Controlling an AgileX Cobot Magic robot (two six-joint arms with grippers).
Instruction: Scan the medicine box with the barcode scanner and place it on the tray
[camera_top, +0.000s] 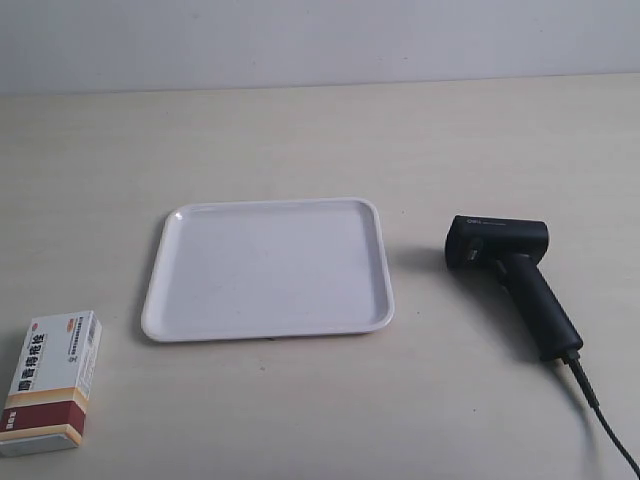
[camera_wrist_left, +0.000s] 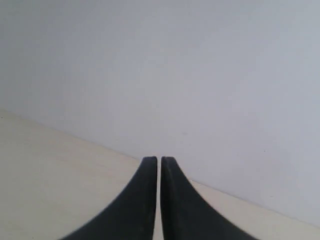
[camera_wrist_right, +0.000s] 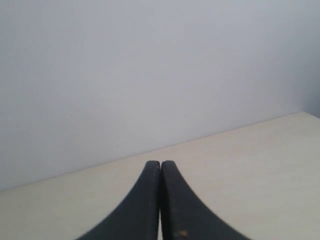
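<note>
The white medicine box (camera_top: 53, 383) lies flat at the exterior view's near left, its red and orange band toward the front edge. Mid-table sits the white tray (camera_top: 160, 300), with nothing in it. To its right the black barcode scanner (camera_top: 512, 275) lies on its side, head toward the tray, cable (camera_top: 600, 415) trailing to the near right. Neither arm shows in the exterior view. My left gripper (camera_wrist_left: 159, 160) is shut on nothing, facing bare table and wall. My right gripper (camera_wrist_right: 160, 163) is likewise shut on nothing. No task object appears in either wrist view.
The beige table (camera_top: 320, 140) runs back to a pale grey wall (camera_top: 320, 40). Both wrist views show only table surface and that wall.
</note>
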